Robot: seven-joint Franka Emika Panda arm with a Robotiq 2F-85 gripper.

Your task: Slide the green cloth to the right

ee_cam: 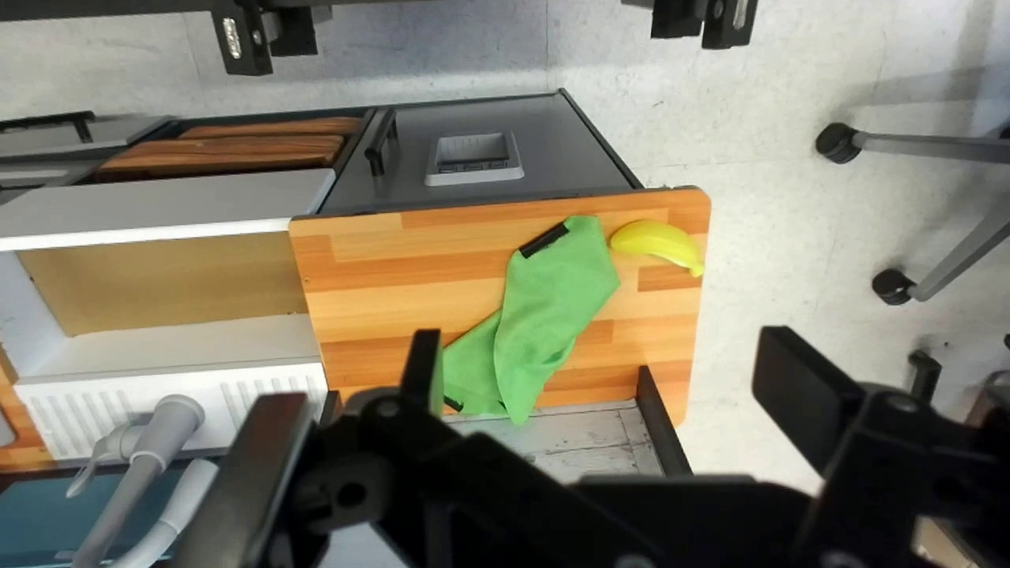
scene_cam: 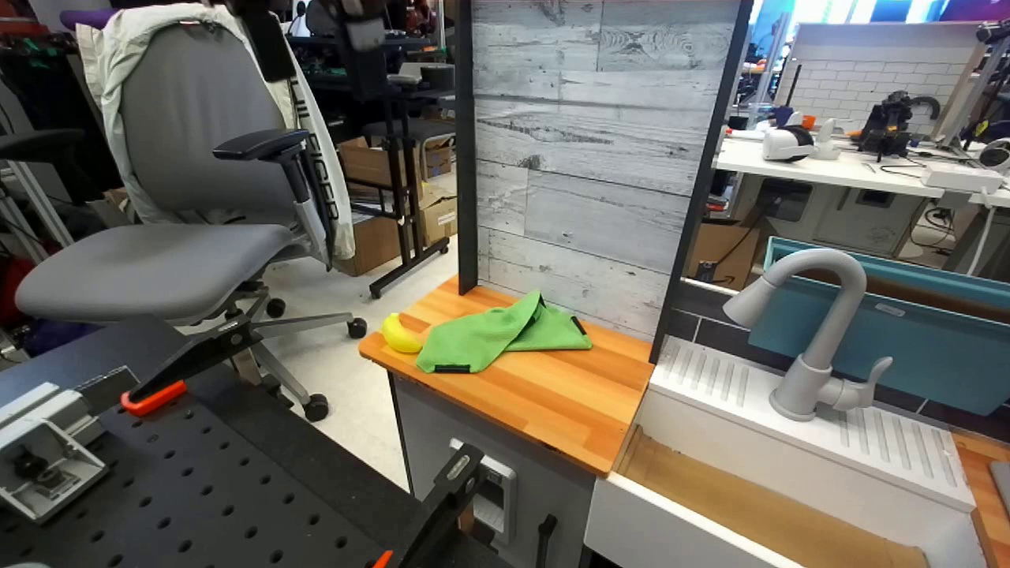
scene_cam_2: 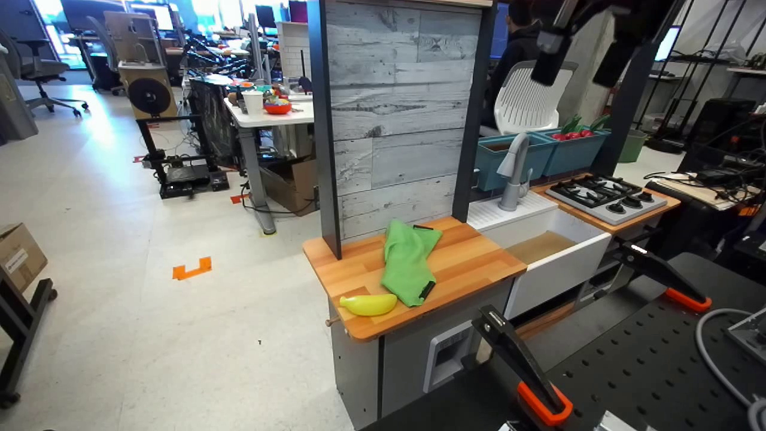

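The green cloth lies folded and wrinkled on the wooden countertop in both exterior views [scene_cam: 481,338] [scene_cam_2: 409,263], with black strips at its edges. It also shows in the wrist view [ee_cam: 552,296]; one finger covers a small part of its lower left edge. My gripper is high above the counter, apart from the cloth, in both exterior views [scene_cam: 319,67] [scene_cam_2: 579,70]. In the wrist view, my gripper [ee_cam: 604,339] has its two fingers wide apart with nothing between them. The wooden countertop [scene_cam: 576,394] is seen in every view.
A yellow toy banana [scene_cam_2: 368,304] lies beside the cloth near the counter's corner. A grey wood-patterned panel [scene_cam: 584,158] with dark posts rises at the counter's back. A white sink [scene_cam: 710,410] with a grey faucet [scene_cam: 821,331] adjoins the counter. Black clamps [scene_cam_2: 520,359] sit in front.
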